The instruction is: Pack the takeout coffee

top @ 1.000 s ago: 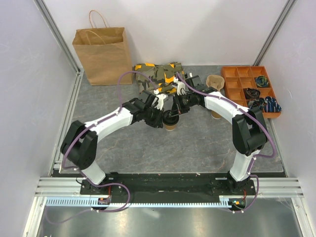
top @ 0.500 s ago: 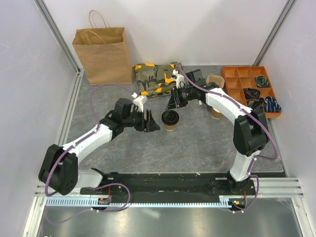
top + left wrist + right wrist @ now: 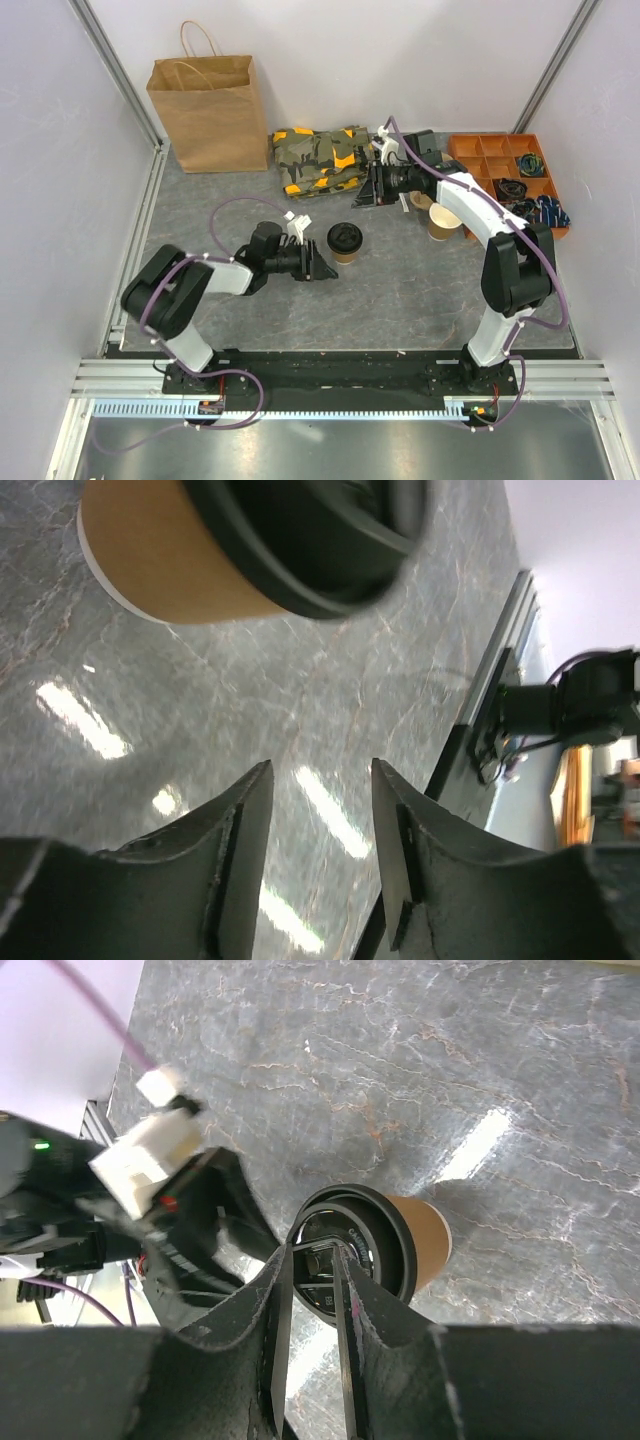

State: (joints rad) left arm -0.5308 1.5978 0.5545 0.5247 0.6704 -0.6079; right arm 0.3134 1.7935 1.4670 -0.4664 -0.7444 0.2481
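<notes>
While the takeout coffee (image 3: 345, 241) stands upright near the middle of the grey marbled table (image 3: 420, 290), black lid (image 3: 345, 236) seated, neither arm has hold of it.

Left gripper (image 3: 322, 268): low over the table, just left of the cup and slightly nearer the bases, pointing toward it. In the left wrist view its fingers (image 3: 250, 820) stand partly apart, with only bare table between them. The cup's kraft wall and lid rim fill the top of that view, clear of the fingertips. Partly spread, empty.

Right gripper (image 3: 360, 197): beyond the cup, toward the back wall, apart from it. In the right wrist view the two fingers (image 3: 352, 1330) leave a narrow slit (the lid shows through it, farther off) and nothing is clamped. Slightly parted, empty.

Surroundings, top view:
- brown paper bag (image 3: 207, 115) upright at the back left, handles up, well apart from the cup.
- camouflage cloth (image 3: 318, 160) bunched behind the cup, between the bag and the right gripper.
- lidless cup (image 3: 439, 224) beside the right forearm.
- orange tray (image 3: 480, 150) at the back right; several compartments hold small dark items, not identifiable.
</notes>
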